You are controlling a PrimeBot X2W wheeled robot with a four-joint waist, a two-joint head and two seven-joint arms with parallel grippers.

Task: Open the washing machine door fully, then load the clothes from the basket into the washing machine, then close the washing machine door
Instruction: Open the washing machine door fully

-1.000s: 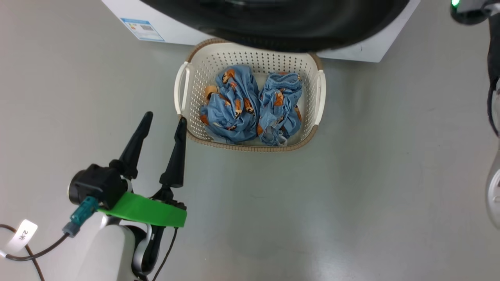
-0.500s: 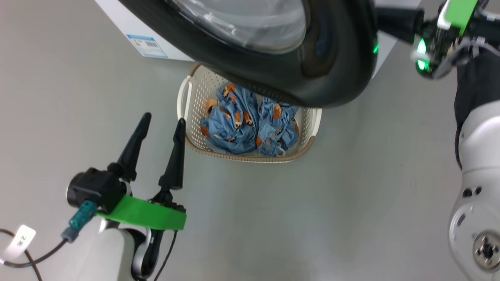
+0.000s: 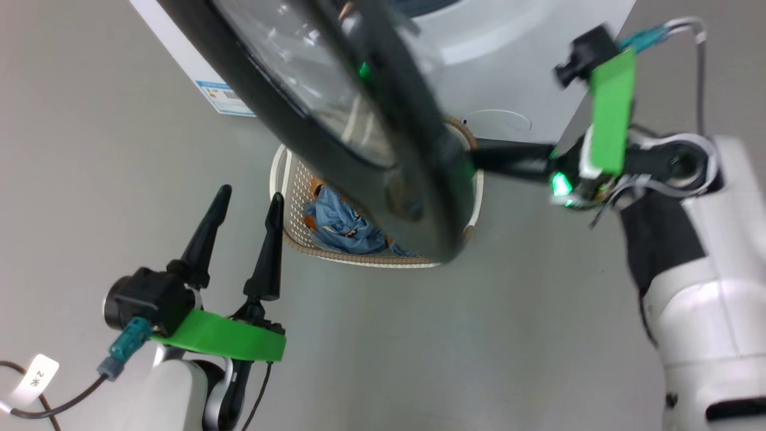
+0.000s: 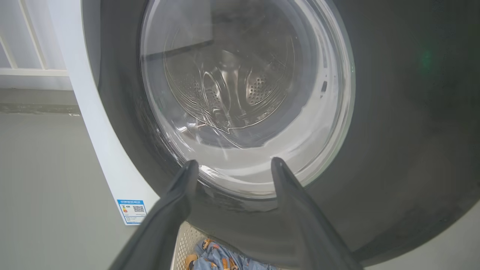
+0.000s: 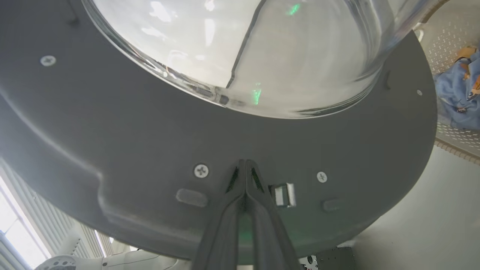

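We push the stiff, likely slick washing machine door [image 3: 335,120] at its inner rim, right hand [image 5: 245,165] pressed together, left hand [image 3: 250,193] spread.

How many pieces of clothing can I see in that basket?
1 clearly: a blue garment in the left part of the basket. The door covers the rest, so more may be hidden.

Smooth grey floor [image 3: 419,335] meets a white-framed wall [image 4: 33,72] behind.
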